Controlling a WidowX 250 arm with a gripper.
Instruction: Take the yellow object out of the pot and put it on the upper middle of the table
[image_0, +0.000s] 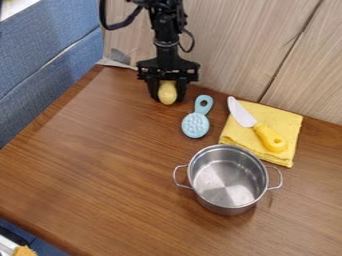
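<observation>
"What is at the far left?"

"Blue fabric (40, 60) beside the bench (87, 150), with a bit of something orange (25, 251) low in the corner."

"And next along?"

"The arm (164, 35), black, coming in from the top. Its gripper (167, 95) hangs down over the far part of the bench, left of the middle."

"How are the jaws?"

"Clasped around the yellow object (167, 93), one on each side. It is upright, its lower end poking out toward us. Whether that end touches the wood, I can't tell."

"So it's out of the pot?"

"Yes, well apart from it, up near the back edge."

"What's to the right of the jaws?"

"A brush (196, 125), pale blue, lying with its bumpy face up. The handle, with a hole in it, points to the back and a little right."

"Then the pot?"

"Then the pot (227, 182), nearer to us. It's shiny metal, standing upright, with a loop handle on either side, and its inner base is in sight."

"And past that?"

"The knife (270, 138). Its white blade slants to the back left, the tip beyond the cloth (288, 129); its yellow handle lies on the cloth, which is yellow too and folded, just behind the pot."

"Behind it all?"

"A pale wood wall (234, 45)."
</observation>
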